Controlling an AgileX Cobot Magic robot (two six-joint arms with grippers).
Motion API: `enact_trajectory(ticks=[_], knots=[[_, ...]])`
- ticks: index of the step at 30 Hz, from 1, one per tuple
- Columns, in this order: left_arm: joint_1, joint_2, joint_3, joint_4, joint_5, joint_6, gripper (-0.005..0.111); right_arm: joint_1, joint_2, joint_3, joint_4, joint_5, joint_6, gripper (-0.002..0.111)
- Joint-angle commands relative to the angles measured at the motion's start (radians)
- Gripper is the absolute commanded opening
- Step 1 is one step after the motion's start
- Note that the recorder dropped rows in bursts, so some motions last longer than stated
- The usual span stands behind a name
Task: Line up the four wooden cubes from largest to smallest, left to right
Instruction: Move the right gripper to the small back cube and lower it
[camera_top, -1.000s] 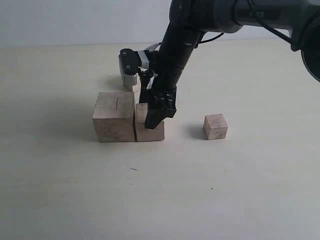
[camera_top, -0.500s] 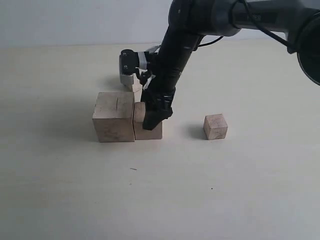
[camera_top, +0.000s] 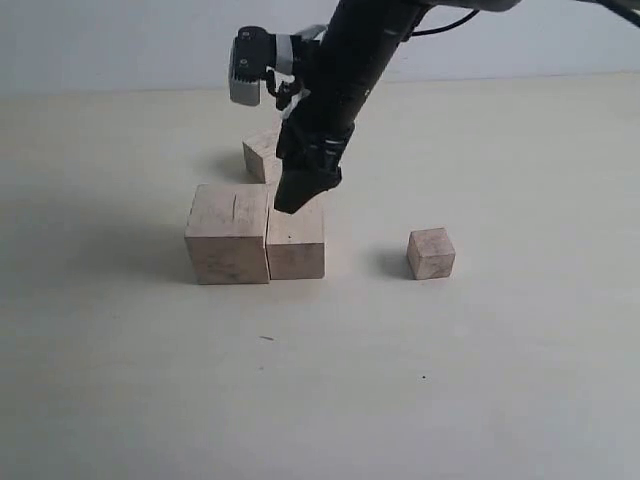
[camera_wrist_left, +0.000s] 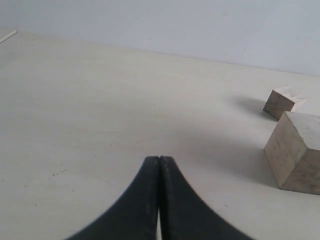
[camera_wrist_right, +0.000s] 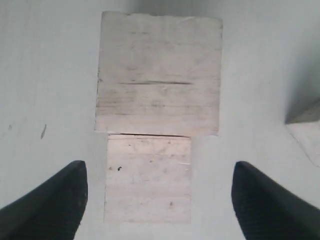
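The four cubes are of pale, unpainted wood with faint grain, and all sit flat. The largest cube (camera_top: 228, 232) has a thin slit on its top. The second cube (camera_top: 296, 243) is at its 3 o'clock, side touching side. The third cube (camera_top: 258, 158) is at 1 o'clock of the largest, near it, only partly seen. The smallest cube (camera_top: 431, 253) stands alone at 3 o'clock of the second, well apart.

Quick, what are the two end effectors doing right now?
Left end effector: closed, holding nothing.
Right end effector: open, holding nothing.
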Motion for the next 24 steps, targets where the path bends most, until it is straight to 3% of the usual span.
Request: enact_trajectory(ticks=[1, 6, 14, 16, 21, 24], knots=[[-0.005, -0.005, 0.003, -0.005, -0.008, 0.0, 0.0, 0.0, -0.054, 0.0, -0.079, -0.135, 0.182, 0.07], [-0.005, -0.005, 0.003, -0.005, -0.008, 0.0, 0.0, 0.0, -0.074, 0.0, -0.206, -0.35, 0.59, 0.057], [-0.005, -0.005, 0.003, -0.005, -0.008, 0.0, 0.0, 0.0, -0.016, -0.002, -0.09, -0.489, 0.693, 0.055], [-0.005, -0.005, 0.003, -0.005, -0.008, 0.0, 0.0, 0.0, 0.016, -0.002, -0.045, -0.506, 0.693, 0.061], [-0.005, -0.005, 0.003, -0.005, -0.008, 0.0, 0.0, 0.0, 0.085, -0.002, -0.007, -0.596, 0.695, 0.091], [-0.005, -0.005, 0.003, -0.005, -0.008, 0.0, 0.0, 0.0, 0.109, -0.002, 0.02, -0.681, 0.695, 0.099]])
